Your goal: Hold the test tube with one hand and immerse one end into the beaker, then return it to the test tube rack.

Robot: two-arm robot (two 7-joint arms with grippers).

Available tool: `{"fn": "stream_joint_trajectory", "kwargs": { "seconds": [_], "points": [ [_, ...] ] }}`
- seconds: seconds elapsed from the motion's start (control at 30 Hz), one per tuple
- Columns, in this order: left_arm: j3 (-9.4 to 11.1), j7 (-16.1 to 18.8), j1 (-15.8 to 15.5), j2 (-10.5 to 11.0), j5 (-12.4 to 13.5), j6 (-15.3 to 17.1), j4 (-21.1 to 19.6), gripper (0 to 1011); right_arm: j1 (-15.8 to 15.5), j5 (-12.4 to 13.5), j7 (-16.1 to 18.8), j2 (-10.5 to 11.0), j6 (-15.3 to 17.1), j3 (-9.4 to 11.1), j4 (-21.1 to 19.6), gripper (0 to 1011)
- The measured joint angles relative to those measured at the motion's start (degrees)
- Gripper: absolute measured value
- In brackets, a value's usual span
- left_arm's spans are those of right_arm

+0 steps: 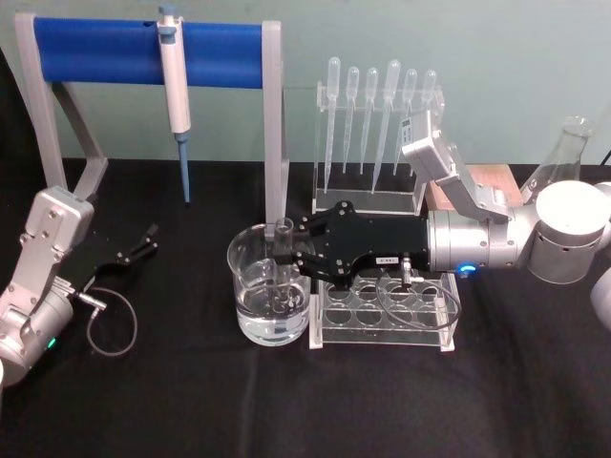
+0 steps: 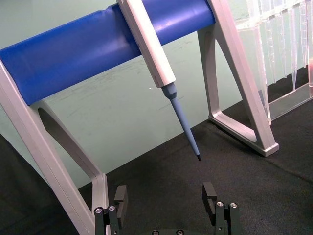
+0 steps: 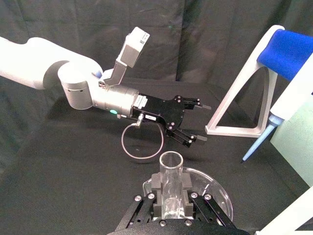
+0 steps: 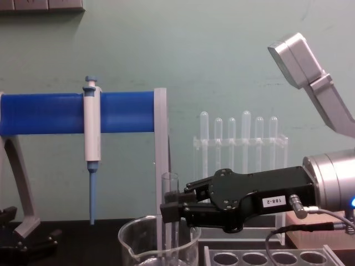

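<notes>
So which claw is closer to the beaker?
Right. The right gripper is over the beaker, shut on the test tube dipped into it; the left gripper sits open, off to the beaker's left.

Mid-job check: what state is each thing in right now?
Test tube: upright, gripped, lower end inside the beaker.
Beaker: upright, part full of clear liquid.
Right gripper: shut on the test tube.
Left gripper: open, idle, far left of the beaker.
Rack: visible holes empty.
Pipettor: hanging on the blue stand.

Right gripper (image 3: 170, 192) pinches the upright tube (image 3: 171, 169) over the beaker (image 3: 218, 185); beyond, left gripper (image 3: 206, 122) hangs, jaws apart
</notes>
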Motion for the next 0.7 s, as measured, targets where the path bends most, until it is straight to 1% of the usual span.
{"fn": "stream_joint_trajectory", "kwargs": {
  "seconds": [0.7],
  "points": [
    [0.00, 0.00, 0.00, 0.00, 0.00, 0.00, 0.00, 1000, 0.00, 0.00, -0.01, 0.00, 0.00, 0.00, 0.00, 233]
  ]
}}
